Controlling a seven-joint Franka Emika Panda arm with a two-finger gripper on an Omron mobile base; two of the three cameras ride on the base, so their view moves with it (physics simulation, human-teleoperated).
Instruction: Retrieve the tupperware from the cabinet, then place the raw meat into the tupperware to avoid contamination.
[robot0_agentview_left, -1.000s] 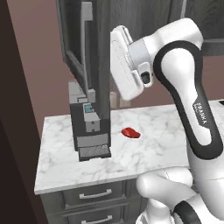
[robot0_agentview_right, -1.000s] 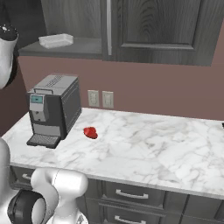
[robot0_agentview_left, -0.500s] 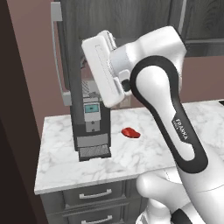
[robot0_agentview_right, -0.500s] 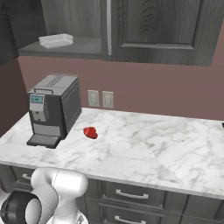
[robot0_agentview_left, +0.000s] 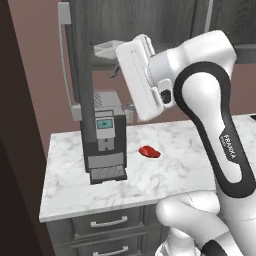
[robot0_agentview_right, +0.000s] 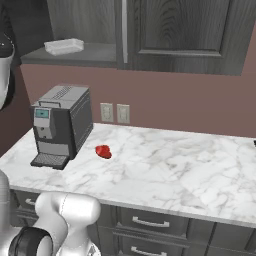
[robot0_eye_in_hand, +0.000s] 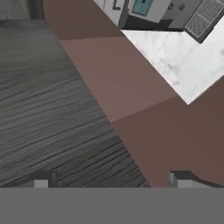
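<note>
The cabinet (robot0_agentview_right: 175, 35) is showing dark grey wood grain, its handle (robot0_agentview_right: 124, 31) silver. The tupperware (robot0_agentview_right: 64, 46) is looking whitish, probably translucent. The raw meat (robot0_agentview_right: 103, 151) is showing bright red on the white, grey-veined marble counter (robot0_agentview_right: 175, 170).

Dark wood-grain cabinet (robot0_eye_in_hand: 48, 105) beside marble counter (robot0_eye_in_hand: 183, 57)

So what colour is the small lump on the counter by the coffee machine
Bright red. The raw meat shows best in the right base view, lying on the white marble counter.
</note>
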